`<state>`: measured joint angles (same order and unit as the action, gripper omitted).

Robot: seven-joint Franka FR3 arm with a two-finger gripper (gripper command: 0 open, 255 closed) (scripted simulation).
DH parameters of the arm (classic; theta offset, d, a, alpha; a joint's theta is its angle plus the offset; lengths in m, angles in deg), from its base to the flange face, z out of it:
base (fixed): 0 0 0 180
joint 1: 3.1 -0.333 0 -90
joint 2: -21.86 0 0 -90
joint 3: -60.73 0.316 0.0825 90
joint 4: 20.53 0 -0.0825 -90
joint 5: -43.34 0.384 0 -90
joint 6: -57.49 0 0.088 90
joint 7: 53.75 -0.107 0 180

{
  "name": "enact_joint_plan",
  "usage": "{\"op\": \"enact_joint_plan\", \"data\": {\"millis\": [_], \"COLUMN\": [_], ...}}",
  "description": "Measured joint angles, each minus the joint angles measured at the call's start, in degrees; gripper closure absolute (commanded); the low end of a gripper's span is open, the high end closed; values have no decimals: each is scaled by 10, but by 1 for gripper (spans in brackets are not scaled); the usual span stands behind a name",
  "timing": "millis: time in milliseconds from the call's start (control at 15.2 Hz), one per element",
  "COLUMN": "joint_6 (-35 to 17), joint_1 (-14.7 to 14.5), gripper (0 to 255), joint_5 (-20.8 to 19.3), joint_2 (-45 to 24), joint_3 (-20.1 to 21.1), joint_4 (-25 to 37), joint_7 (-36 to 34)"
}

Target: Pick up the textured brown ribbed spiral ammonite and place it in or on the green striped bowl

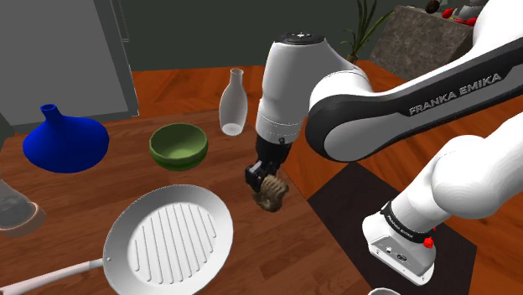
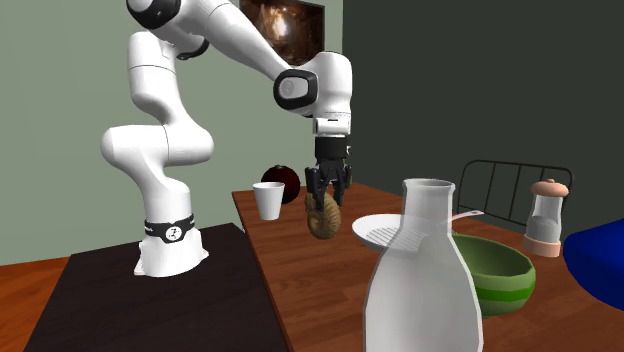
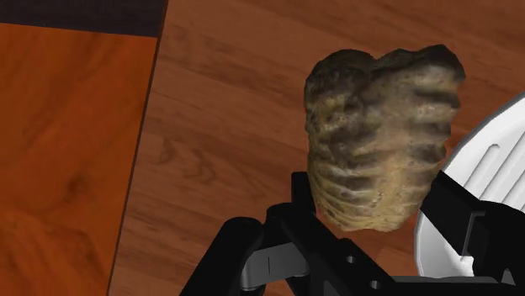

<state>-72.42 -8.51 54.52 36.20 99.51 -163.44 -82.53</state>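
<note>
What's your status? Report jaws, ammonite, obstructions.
Gripper jaws shut on ammonite. Held above wooden table. Green bowl empty; nothing between, white grill pan and glass bottle flank the route.

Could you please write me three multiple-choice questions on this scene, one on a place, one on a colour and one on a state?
1. In the shoulder view, what stands between the blue vase and the clear bottle?
A a kettle; B the green bowl; C a white cup.

2. What colour is the ribbed pan?
A black; B red; C white.

3. What state is the ammonite in?
A clasped in the pincer; B dropped and lying loose; C resting in the bowl.

Answers:
1 B, the bowl sits in the gap between vase and bottle.
2 C, the pan's dish and handle are both white.
3 A, the black fingers hold the ammonite from both sides in the wrist view.
</note>
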Motion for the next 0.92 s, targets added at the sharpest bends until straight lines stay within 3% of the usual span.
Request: {"op": "enact_joint_plan", "data": {"millis": [924], "joint_6": [122], "joint_1": [-9], "gripper": [255], "joint_5": [18], "joint_2": [64], "joint_3": [-32], "joint_4": [63], "joint_7": [22]}}
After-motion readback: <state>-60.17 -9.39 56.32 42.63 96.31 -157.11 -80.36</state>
